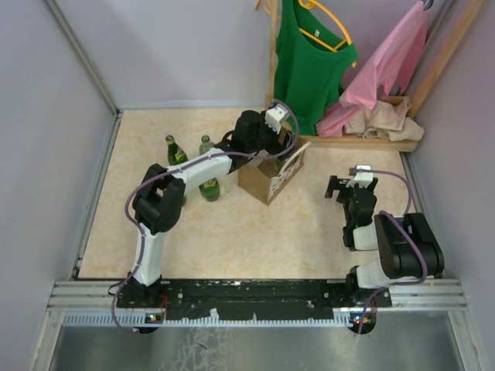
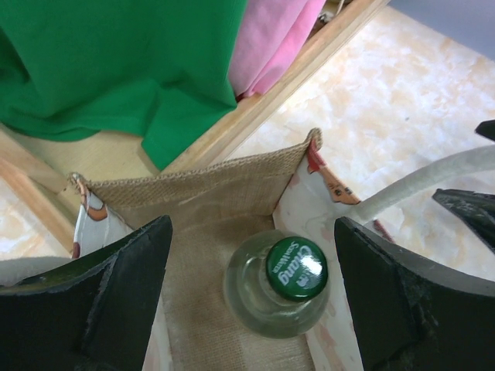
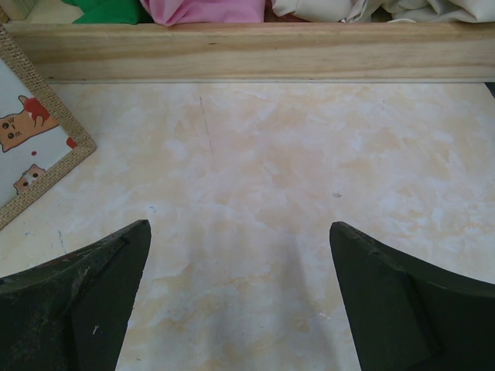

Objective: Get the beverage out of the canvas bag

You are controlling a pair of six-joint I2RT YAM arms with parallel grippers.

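Bottle point(image 2: 278, 290), green-capped, is standing inside the canvas bag point(image 2: 209, 193), just beneath the left gripper point(image 2: 254, 232), whose fingers are hanging spread, gripping nothing. The white handle point(image 2: 418, 182) beside one finger is threatening a snag — the bag could lift too. The right gripper point(image 3: 240, 232) is waiting, fingers apart.

Three bottles show: a dark green bottle point(image 1: 175, 151), a paler bottle point(image 1: 206, 145) and a capped bottle point(image 2: 272, 300) inside the one bag point(image 1: 261, 182); also two robot arms, left arm point(image 1: 197, 165) and right arm point(image 1: 398, 251), one green shirt point(image 1: 309, 62) and one pink shirt point(image 1: 387, 66).
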